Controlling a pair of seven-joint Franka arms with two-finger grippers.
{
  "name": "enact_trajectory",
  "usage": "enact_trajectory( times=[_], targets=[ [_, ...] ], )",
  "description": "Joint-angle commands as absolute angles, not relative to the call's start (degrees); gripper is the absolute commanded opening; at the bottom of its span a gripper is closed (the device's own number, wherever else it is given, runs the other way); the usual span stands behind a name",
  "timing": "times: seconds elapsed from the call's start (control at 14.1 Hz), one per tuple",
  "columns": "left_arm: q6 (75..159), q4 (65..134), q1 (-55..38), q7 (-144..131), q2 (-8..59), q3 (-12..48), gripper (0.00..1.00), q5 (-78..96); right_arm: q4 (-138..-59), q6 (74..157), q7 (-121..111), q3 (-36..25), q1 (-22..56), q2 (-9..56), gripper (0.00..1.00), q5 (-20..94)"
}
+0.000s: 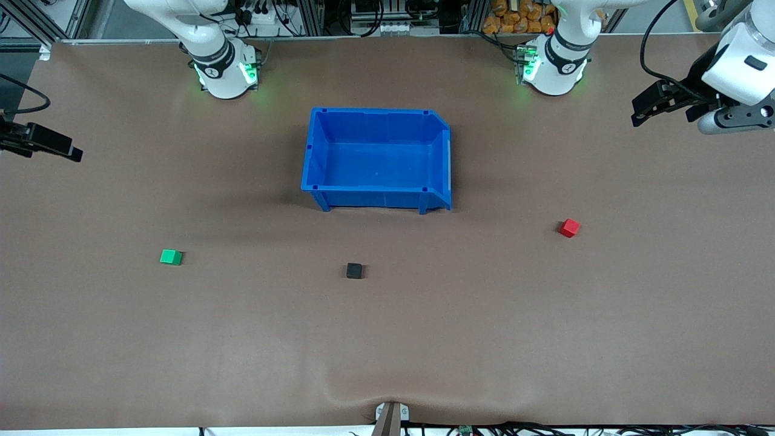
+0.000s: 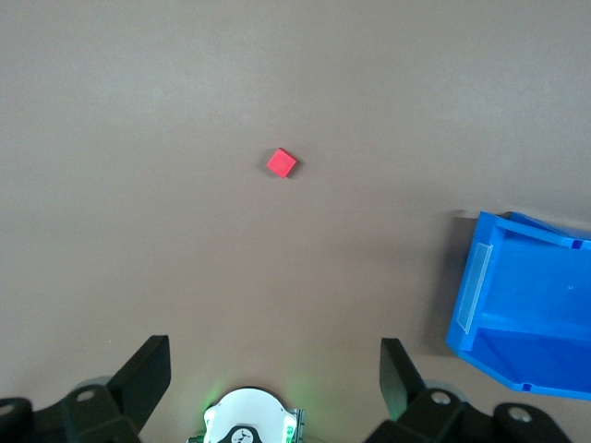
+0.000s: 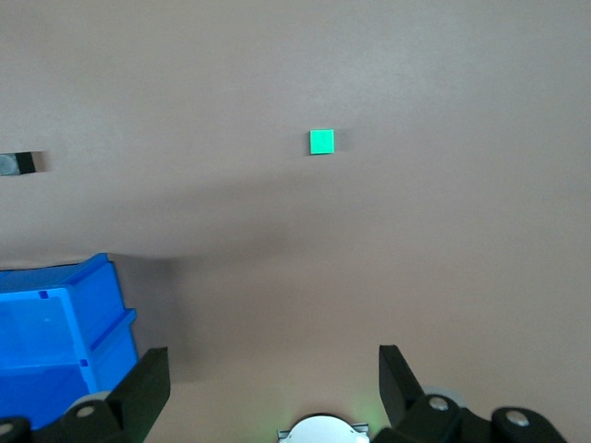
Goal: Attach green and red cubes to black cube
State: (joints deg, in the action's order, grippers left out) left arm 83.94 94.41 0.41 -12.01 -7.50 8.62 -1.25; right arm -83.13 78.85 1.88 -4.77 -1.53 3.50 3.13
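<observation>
Nothing joined yet; judged the task at its start. The three cubes sat apart on the table (image 1: 545, 339), all nearer the front camera than the blue bin (image 1: 316, 151). Black cube (image 1: 355, 270) lay just at the bin's 6 o'clock in the front view. Green cube (image 1: 171, 257) lay well off at the black cube's 9 o'clock, toward the right arm's end. Red cube (image 1: 569, 227) lay well off at about its 2 o'clock, toward the left arm's end. Left gripper (image 2: 275, 371) hung high over the table edge at its own end, jaws spread wide, empty, red cube in its wrist view. Right gripper (image 3: 274, 371) hung likewise at its end, jaws wide, empty, green cube in its view. Left to do: pick both coloured cubes, bring each to the black one
</observation>
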Motion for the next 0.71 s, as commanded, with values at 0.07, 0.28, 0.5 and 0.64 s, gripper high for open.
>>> enact_trajectory(
  times=[0.07,0.28,0.5,0.64],
  targets=[
    [83.41,93.43,1.32,-7.48,-7.21,8.88,1.00,-1.67,-83.50,78.57,2.29,-4.92,-0.97,2.11,1.00,1.76],
    [83.50,93.08,1.23,-8.61,-6.77,8.70,1.00,-1.85,-83.50,79.27,2.29,-4.92,-0.97,2.28,1.00,1.93],
    [83.41,92.55,1.49,-8.88,-5.80,8.70,1.00,-1.50,-83.32,79.54,2.29,-4.92,-1.49,2.90,1.00,1.93],
    [83.41,92.64,1.14,-8.79,-5.36,8.79,1.00,-1.49,-83.32,79.28,2.29,-5.10,-2.02,4.56,1.00,1.67]
  ],
)
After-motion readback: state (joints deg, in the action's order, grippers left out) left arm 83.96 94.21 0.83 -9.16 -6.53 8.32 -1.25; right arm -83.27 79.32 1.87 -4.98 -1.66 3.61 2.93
